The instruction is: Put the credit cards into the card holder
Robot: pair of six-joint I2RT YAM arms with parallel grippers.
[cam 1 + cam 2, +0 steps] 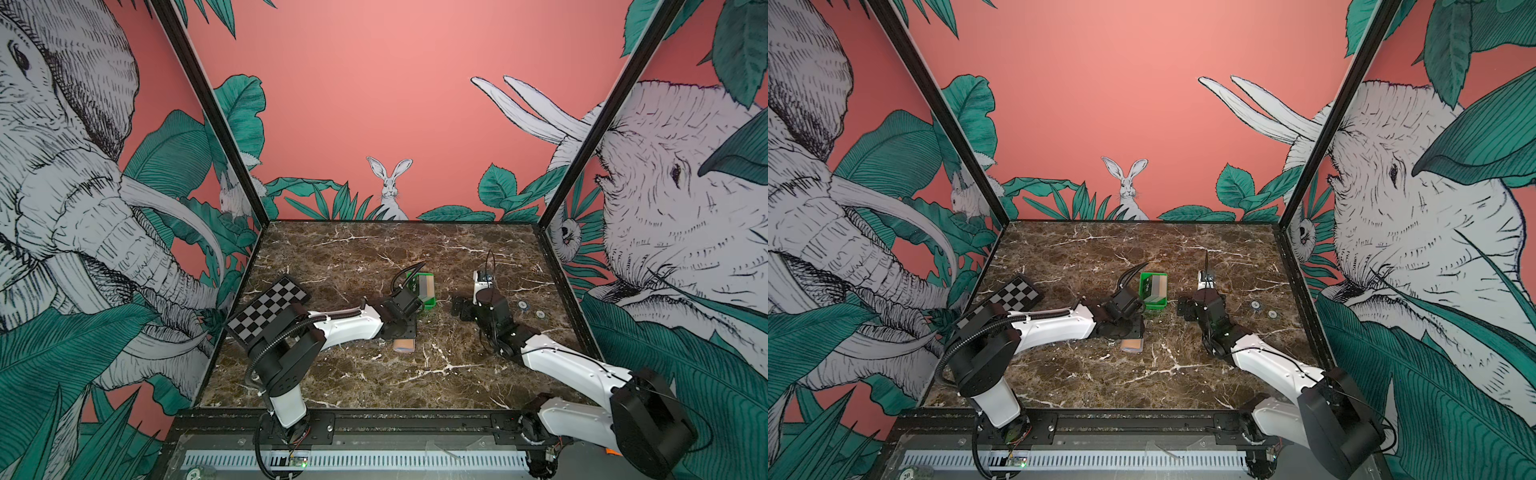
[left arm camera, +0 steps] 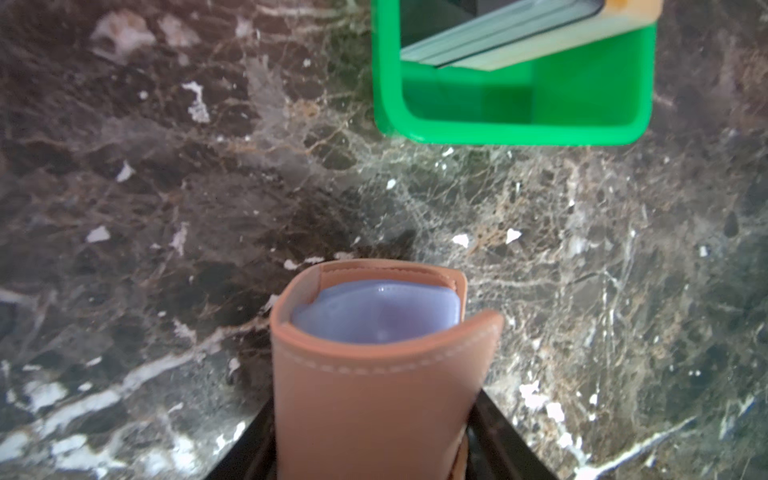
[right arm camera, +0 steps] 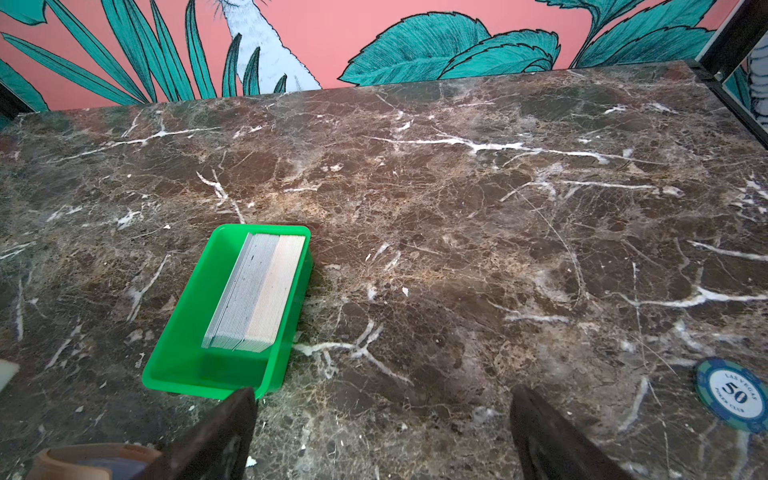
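Tan-brown leather with pale stitching along its edge: the small bifold card holder (image 2: 386, 382) is nearest, curled into a trough between the black fingers of the left gripper (image 2: 374, 424). The fingers press on both its sides and grasp it over the dark brown, white-veined marble tabletop (image 2: 124, 208). Inside the curl a glossy pale blue layer (image 2: 374, 311) shows; card or pocket, I cannot tell. In both top views the holder peeks out from under that gripper, near the table's middle.

Just beyond stands the green plastic tray (image 3: 183, 365), with the stack of credit cards (image 3: 257, 291) on edge inside it — grey-blue edges on one side, tan on the other. The right gripper (image 3: 382, 395) hangs beside the tray, jaws spread wide, released. A blue-and-white poker chip (image 3: 733, 395) lies on the marble to its right. A black-and-white checkerboard (image 1: 270, 307) lies at the left edge.
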